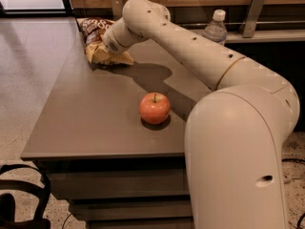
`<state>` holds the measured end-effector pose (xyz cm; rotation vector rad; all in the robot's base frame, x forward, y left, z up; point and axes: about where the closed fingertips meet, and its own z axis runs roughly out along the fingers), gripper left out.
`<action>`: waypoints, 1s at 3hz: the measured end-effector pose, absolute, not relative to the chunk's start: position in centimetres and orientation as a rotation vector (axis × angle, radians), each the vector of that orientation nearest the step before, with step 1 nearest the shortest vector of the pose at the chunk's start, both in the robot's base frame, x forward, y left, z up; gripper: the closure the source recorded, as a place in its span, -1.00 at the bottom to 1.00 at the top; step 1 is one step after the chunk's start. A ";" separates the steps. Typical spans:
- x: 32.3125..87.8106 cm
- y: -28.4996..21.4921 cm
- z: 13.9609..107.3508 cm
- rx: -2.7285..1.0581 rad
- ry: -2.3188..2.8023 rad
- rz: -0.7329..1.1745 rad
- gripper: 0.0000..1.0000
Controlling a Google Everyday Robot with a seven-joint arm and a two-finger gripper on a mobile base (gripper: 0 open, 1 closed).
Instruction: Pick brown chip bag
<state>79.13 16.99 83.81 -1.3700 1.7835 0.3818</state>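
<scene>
The brown chip bag (94, 28) has white script on its dark top, too crumpled to read. It lies at 11 o'clock on the grey-brown surface (81, 118), by the far edge. The claw (101, 51) is right down on the bag's pale yellow half, tucked behind the wrist, so can't tell if it's wide or gripping. A red apple (155, 108) sits mid-surface. A white-capped water bottle (215, 28) stands at 1 o'clock on the back ledge. The floor (21, 80) is pale and speckled.
</scene>
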 end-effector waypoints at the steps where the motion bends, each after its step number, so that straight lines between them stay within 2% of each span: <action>1: 79.1 17.0 83.8 -1.370 1.783 0.382 1.00; 2: 78.8 17.6 88.7 -1.427 1.711 0.308 1.00; 3: 78.7 17.7 88.8 -1.431 1.706 0.307 1.00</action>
